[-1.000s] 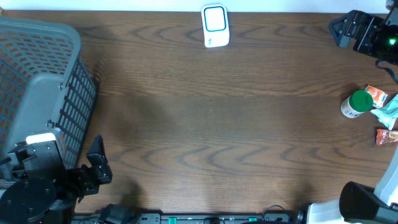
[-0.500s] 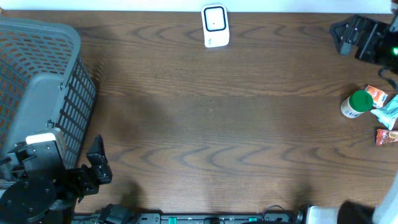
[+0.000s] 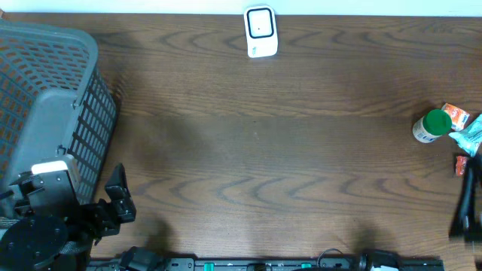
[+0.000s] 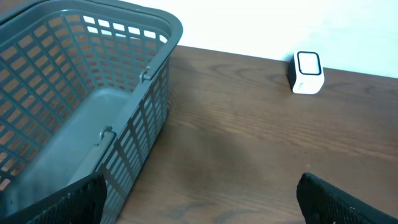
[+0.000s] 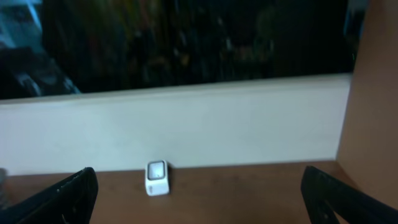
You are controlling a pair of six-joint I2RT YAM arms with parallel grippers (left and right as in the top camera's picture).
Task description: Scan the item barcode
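Observation:
The white barcode scanner (image 3: 260,31) stands at the table's far edge, also visible in the left wrist view (image 4: 307,72) and the right wrist view (image 5: 156,178). Items lie at the right edge: a white bottle with a green cap (image 3: 431,126), an orange packet (image 3: 456,115), a teal packet (image 3: 471,137) and a red packet (image 3: 465,165). My left gripper (image 3: 120,197) rests at the front left, open and empty (image 4: 202,205). My right arm (image 3: 468,207) is a dark blur near the items; its gripper (image 5: 202,202) is open, empty and faces the scanner.
A large grey plastic basket (image 3: 45,90) fills the left side of the table, close to my left gripper, and its wall (image 4: 146,112) shows in the left wrist view. A white wall runs behind the table's far edge.
My right arm has swung from the far right corner down to the front right edge, beside the packets. The left arm and the items have not moved.

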